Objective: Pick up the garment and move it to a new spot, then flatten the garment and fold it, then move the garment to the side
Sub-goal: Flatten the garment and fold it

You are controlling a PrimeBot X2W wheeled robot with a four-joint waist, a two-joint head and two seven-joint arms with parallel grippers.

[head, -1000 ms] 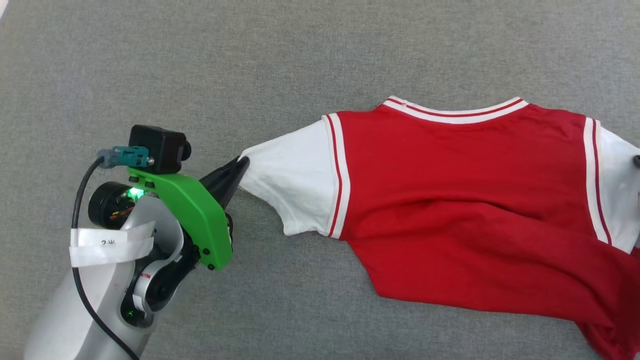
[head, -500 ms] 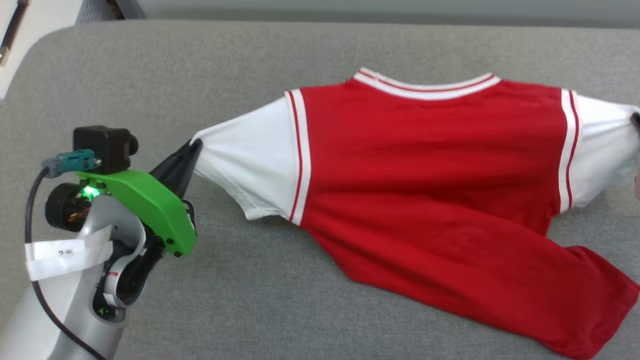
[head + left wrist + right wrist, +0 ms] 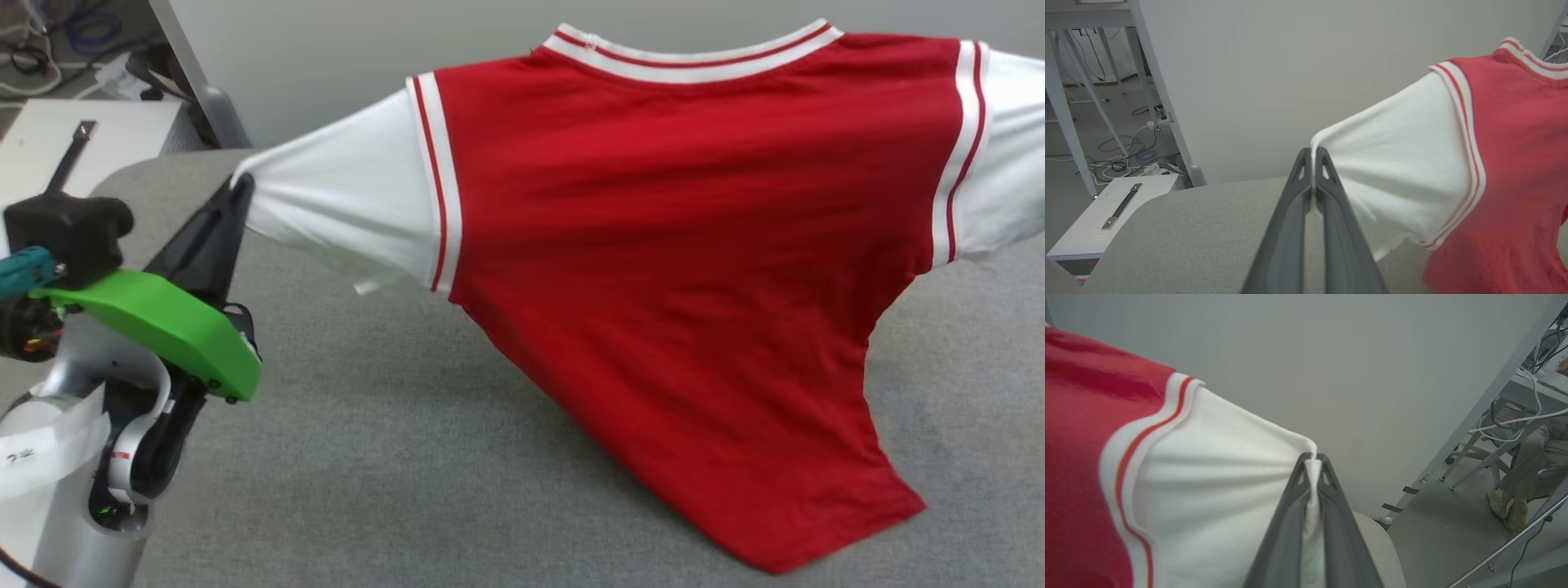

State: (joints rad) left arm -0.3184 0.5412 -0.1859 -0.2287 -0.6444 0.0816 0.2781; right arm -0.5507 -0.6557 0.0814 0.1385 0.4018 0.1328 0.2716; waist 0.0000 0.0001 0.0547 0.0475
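The garment [image 3: 678, 245], a red jersey with white sleeves and striped trim, hangs stretched in the air between both arms, its lower hem trailing onto the grey padded table [image 3: 367, 474]. My left gripper [image 3: 239, 184] is shut on the tip of the garment's left white sleeve [image 3: 343, 204]; in the left wrist view the left gripper [image 3: 1313, 154] pinches that sleeve [image 3: 1404, 171]. In the right wrist view my right gripper [image 3: 1313, 458] is shut on the other white sleeve [image 3: 1208, 490], with cloth bunched between its fingers [image 3: 1290, 522].
A pale wall [image 3: 1290, 73] stands behind the table. A white box with a handle [image 3: 73, 139] sits off the table's far left corner, among metal frame legs [image 3: 1155, 85] and cables. A seated person's legs and feet [image 3: 1523, 486] show at the right.
Both grippers have lifted the garment off the table; it lay flat a second ago and now hangs stretched with only its hem down. The head camera has tilted up, bringing the wall and floor into view.
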